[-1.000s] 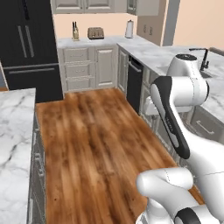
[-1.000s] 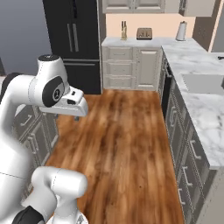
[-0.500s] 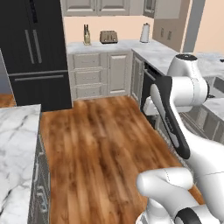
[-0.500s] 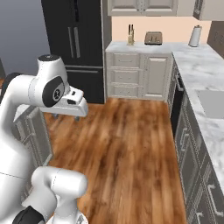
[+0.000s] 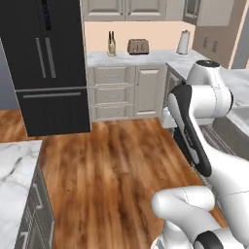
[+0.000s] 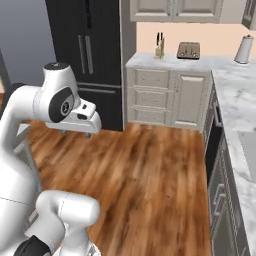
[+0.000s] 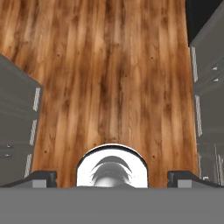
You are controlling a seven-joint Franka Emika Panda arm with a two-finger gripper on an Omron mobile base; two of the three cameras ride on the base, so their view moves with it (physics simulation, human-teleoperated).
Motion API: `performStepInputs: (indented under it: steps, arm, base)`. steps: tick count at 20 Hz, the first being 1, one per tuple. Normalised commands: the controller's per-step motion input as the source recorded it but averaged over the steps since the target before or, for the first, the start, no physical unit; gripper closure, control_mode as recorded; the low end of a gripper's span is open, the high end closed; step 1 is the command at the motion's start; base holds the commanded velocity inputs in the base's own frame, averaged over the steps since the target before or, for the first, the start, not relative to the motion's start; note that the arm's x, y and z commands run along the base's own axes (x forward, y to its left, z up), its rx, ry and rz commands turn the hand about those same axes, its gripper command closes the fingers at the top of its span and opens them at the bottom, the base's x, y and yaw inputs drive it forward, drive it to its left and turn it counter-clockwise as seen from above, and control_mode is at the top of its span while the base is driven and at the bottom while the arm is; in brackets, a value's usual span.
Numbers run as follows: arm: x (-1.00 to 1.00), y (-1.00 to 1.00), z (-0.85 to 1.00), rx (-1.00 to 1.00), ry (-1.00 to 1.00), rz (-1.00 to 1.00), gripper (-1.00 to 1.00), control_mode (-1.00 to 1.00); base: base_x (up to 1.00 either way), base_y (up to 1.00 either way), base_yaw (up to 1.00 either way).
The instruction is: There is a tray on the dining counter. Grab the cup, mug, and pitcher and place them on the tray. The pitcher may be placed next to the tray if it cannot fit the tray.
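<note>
- Two-finger dark-tipped gripper [image 7: 112, 177] hangs over the wood floor, jaws spread wide apart, nothing between them.
- Tray, cup, mug and pitcher: none can be located from here. A strip of the white grey-veined marble dining counter [image 6: 235, 107] runs along the right of the right base view; no vessels stand on the visible part.
- Risk: the white folded arm [image 5: 194, 116] sits close to the grey cabinet fronts [image 5: 177, 104] beside it; judged likely to clip them if the base turns tightly.
- Risk: with the targets unsighted, any reach now would be blind; search comes first.
- Floor: warm brown wooden planks [image 5: 112, 165], bare.
- Room: tall black double-door refrigerator [image 5: 46, 63]; cream drawer cabinets [image 5: 124, 92] under a back counter bearing a knife block [image 5: 111, 44], a metal toaster [image 5: 138, 46] and a white paper-towel roll [image 5: 183, 43].
- Marble island corner [image 5: 14, 180] sits at lower left.
</note>
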Motion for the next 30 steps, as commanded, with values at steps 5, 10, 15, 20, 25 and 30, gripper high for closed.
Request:
performStepInputs:
  steps: [5,10,15,20,25,30]
  arm:
    - [0.0,0.0,0.0,0.0,0.0,0.0,-1.0,1.0]
    - [0.0,0.0,0.0,0.0,0.0,0.0,-1.0,1.0]
    - [0.0,0.0,0.0,0.0,0.0,0.0,-1.0,1.0]
    - [0.0,0.0,0.0,0.0,0.0,0.0,-1.0,1.0]
    - [0.0,0.0,0.0,0.0,0.0,0.0,-1.0,1.0]
    - [0.0,0.0,0.0,0.0,0.0,0.0,-1.0,1.0]
  base:
    - [1.0,-0.45,0.27]
    - [1.0,-0.1,0.34]
    - [1.0,0.0,0.36]
    - [1.0,0.0,0.4]
    - [1.0,0.0,0.45]
    - [1.0,0.0,0.51]
